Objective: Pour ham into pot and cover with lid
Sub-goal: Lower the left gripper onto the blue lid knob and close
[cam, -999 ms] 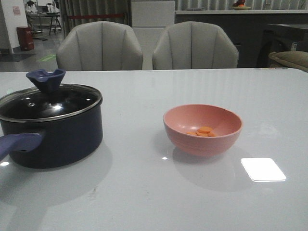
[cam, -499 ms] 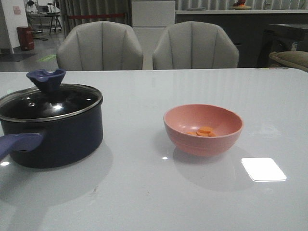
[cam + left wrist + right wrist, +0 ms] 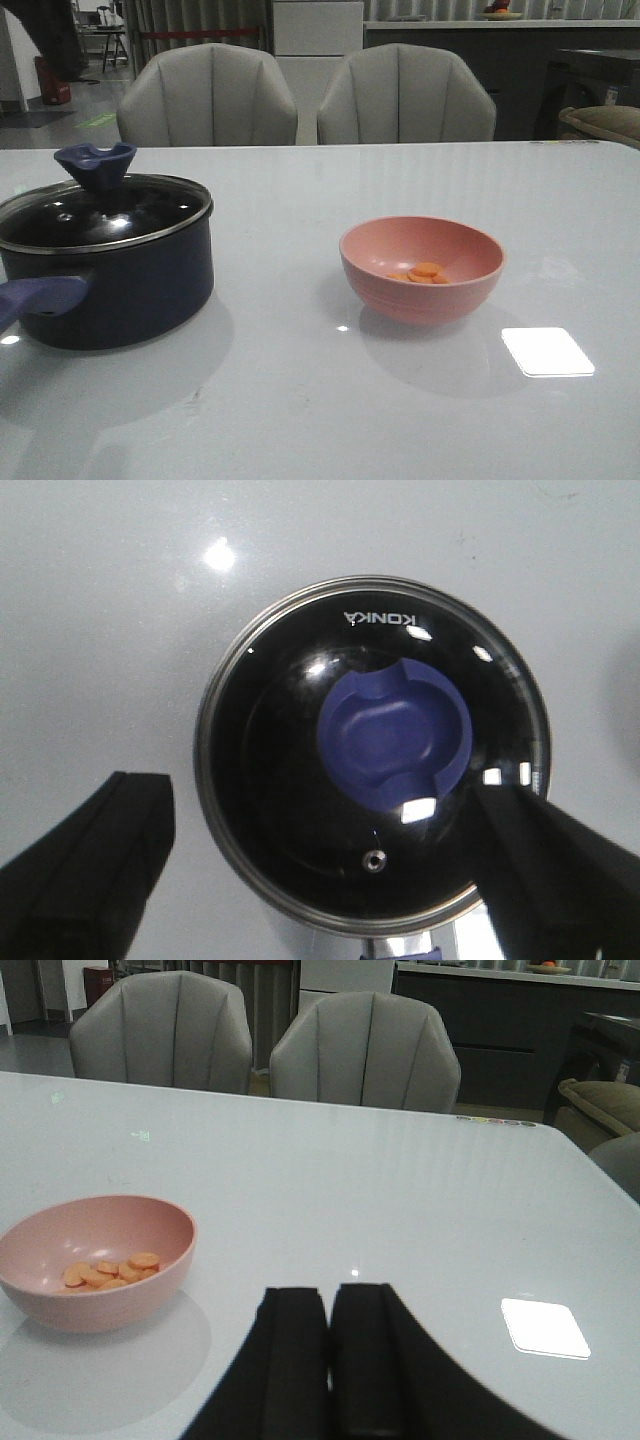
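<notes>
The dark pot point(image 3: 120, 285) stands at the left of the table, its blue-purple handle point(image 3: 35, 297) pointing toward me. The glass lid point(image 3: 105, 215) lies on it with its blue-purple knob point(image 3: 95, 165) up. Several orange ham slices point(image 3: 425, 273) lie in the pink bowl point(image 3: 422, 290) at mid-table. My left gripper point(image 3: 315, 790) hangs open, high above the lid point(image 3: 280, 780) and its knob point(image 3: 393, 730), touching nothing. Off to the right of the bowl point(image 3: 95, 1290) and ham point(image 3: 105, 1272), my right gripper point(image 3: 330, 1305) is shut and empty, high over the table.
Two grey chairs point(image 3: 305, 100) stand behind the table's far edge. A bright square light reflection point(image 3: 547, 351) lies on the glossy white tabletop point(image 3: 300, 400) to the right of the bowl.
A dark shape has come into the top left corner of the front view. Pot, lid and bowl have not moved.
</notes>
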`<state>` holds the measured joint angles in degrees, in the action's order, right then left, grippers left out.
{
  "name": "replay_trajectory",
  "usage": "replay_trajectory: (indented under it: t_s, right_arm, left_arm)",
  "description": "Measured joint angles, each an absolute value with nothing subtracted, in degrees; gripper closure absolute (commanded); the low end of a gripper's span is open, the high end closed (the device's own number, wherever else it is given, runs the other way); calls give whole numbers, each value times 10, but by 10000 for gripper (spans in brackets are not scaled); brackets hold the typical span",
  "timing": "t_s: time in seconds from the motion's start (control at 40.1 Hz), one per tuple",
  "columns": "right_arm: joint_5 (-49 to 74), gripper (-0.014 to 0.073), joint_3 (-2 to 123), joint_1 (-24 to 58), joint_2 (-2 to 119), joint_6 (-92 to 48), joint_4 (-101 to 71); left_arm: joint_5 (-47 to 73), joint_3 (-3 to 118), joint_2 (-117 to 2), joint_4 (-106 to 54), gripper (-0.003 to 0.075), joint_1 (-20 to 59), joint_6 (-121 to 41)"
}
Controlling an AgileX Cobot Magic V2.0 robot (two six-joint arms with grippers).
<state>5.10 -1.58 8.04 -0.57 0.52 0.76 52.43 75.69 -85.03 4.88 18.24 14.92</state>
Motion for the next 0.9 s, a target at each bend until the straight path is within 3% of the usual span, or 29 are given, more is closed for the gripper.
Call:
replay_trajectory:
  t_s: [0.275, 0.899]
  right_arm:
    - [51, 444, -16, 80, -6, 5, 8]
    - [51, 444, -16, 80, -6, 5, 8]
  left_arm:
    - [556, 829, -933, 63, 95, 219, 193]
    - [565, 836, -1003, 58, 95, 219, 214]
